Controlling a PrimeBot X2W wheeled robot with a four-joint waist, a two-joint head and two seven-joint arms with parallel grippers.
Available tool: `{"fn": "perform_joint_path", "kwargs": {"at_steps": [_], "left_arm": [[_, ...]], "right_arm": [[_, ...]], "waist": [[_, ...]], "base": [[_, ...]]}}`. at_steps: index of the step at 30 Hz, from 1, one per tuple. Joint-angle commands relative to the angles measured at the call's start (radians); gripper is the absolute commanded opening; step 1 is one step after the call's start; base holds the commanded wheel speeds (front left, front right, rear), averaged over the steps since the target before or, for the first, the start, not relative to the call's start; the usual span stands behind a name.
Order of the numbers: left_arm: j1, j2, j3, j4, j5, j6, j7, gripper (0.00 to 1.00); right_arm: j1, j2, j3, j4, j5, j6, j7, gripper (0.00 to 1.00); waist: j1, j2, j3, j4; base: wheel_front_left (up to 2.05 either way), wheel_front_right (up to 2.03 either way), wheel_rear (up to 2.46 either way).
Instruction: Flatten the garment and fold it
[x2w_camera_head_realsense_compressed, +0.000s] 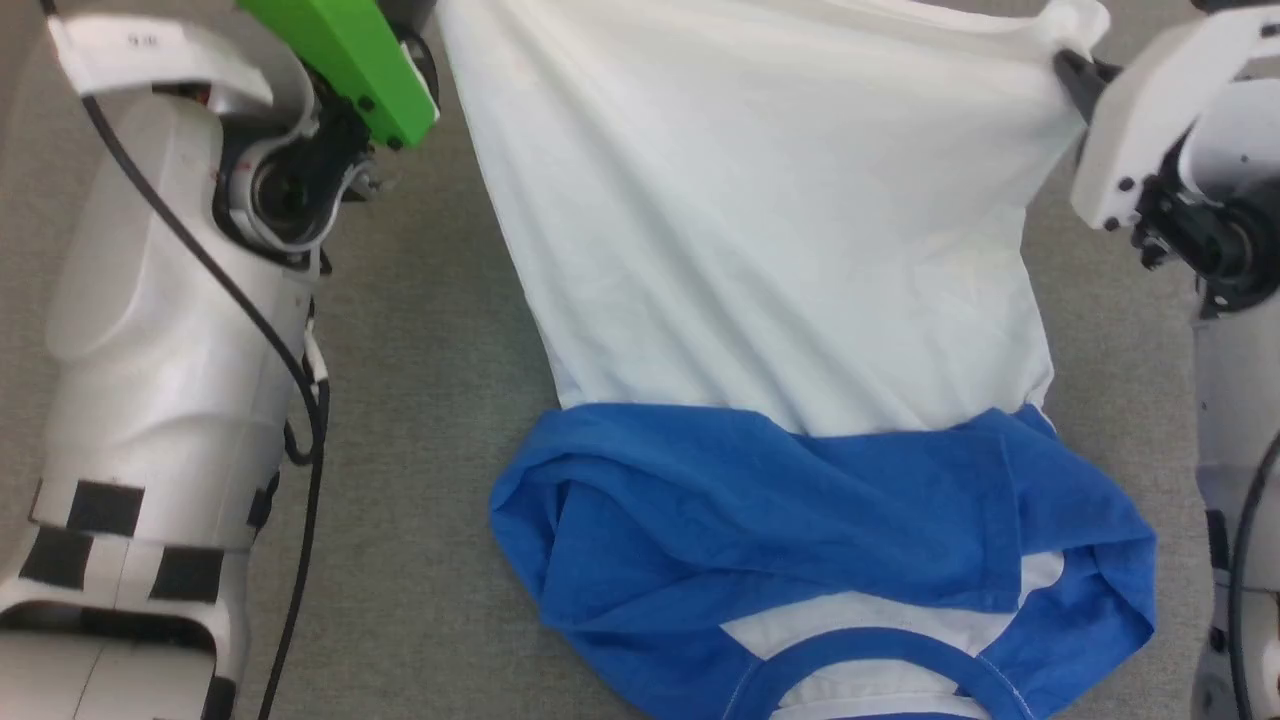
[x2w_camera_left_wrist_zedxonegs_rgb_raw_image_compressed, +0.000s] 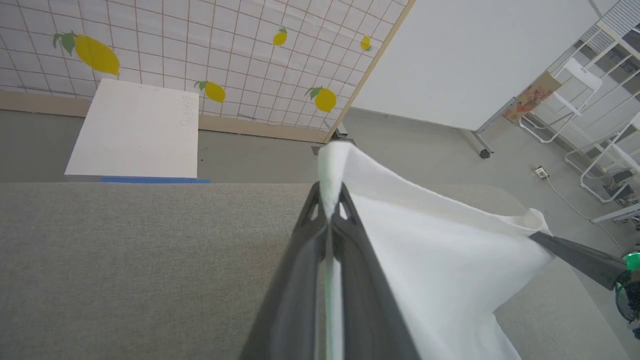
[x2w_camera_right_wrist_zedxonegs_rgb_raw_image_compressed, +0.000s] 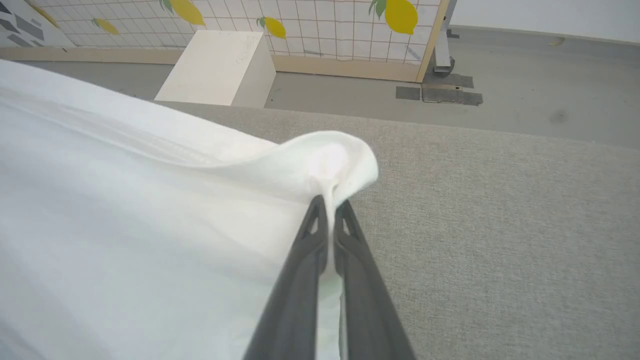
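The garment (x2w_camera_head_realsense_compressed: 780, 250) lies on the grey table (x2w_camera_head_realsense_compressed: 420, 400), its white body stretched up the head view. Its blue sleeves and shoulders (x2w_camera_head_realsense_compressed: 800, 510) are bunched at the near end, with the collar trim (x2w_camera_head_realsense_compressed: 870, 650) at the bottom edge. My right gripper (x2w_camera_head_realsense_compressed: 1072, 68) is shut on the far right hem corner, which bunches above its fingertips (x2w_camera_right_wrist_zedxonegs_rgb_raw_image_compressed: 327, 210) in the right wrist view. My left gripper (x2w_camera_left_wrist_zedxonegs_rgb_raw_image_compressed: 329, 200) is shut on the other hem corner (x2w_camera_left_wrist_zedxonegs_rgb_raw_image_compressed: 332, 160), lifted off the table. Between the two grips the hem (x2w_camera_left_wrist_zedxonegs_rgb_raw_image_compressed: 450, 200) hangs taut. The right gripper's dark finger (x2w_camera_left_wrist_zedxonegs_rgb_raw_image_compressed: 575, 255) also shows in the left wrist view.
My left forearm (x2w_camera_head_realsense_compressed: 170, 330) with its green part (x2w_camera_head_realsense_compressed: 350, 60) stands left of the garment. Past the table's far edge (x2w_camera_left_wrist_zedxonegs_rgb_raw_image_compressed: 150, 183) are a white box (x2w_camera_left_wrist_zedxonegs_rgb_raw_image_compressed: 135, 130) on the floor, a lemon-patterned partition (x2w_camera_left_wrist_zedxonegs_rgb_raw_image_compressed: 225, 60), a white board (x2w_camera_left_wrist_zedxonegs_rgb_raw_image_compressed: 475, 55) and white racks (x2w_camera_left_wrist_zedxonegs_rgb_raw_image_compressed: 600, 125).
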Motion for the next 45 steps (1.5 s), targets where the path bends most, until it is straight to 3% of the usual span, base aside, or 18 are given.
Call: {"fn": "perform_joint_path", "kwargs": {"at_steps": [1, 12, 21, 34, 45], "left_arm": [[0.023, 0.017, 0.002, -0.02, 0.003, -0.005, -0.026, 0.0], [0.128, 0.03, -0.006, -0.086, -0.005, -0.004, -0.087, 0.0], [0.394, 0.033, -0.036, -0.194, -0.04, 0.022, -0.07, 0.0], [0.819, 0.012, -0.061, -0.338, -0.11, 0.09, -0.093, 0.0], [1.013, 0.026, -0.063, -0.367, -0.154, 0.155, -0.066, 0.0]], "right_arm": [[0.028, -0.017, -0.01, -0.013, 0.011, -0.002, -0.017, 0.0], [0.155, -0.033, -0.067, -0.078, 0.059, -0.002, -0.035, 0.0], [0.361, -0.053, -0.055, -0.159, 0.125, -0.002, 0.022, 0.0], [0.689, -0.05, -0.11, -0.275, 0.193, -0.002, 0.089, 0.0], [0.863, -0.03, -0.112, -0.259, 0.168, -0.002, 0.129, 0.0]], "waist": [[0.0, 0.0, -0.1, 0.034], [0.0, 0.0, -0.234, 0.017], [0.0, 0.0, -0.317, 0.011], [0.0, 0.0, -0.371, 0.022], [0.0, 0.0, -0.353, 0.023]], "base": [[0.0, 0.0, 0.0], [0.0, 0.0, 0.0], [0.0, 0.0, 0.0], [0.0, 0.0, 0.0], [0.0, 0.0, 0.0]]}}
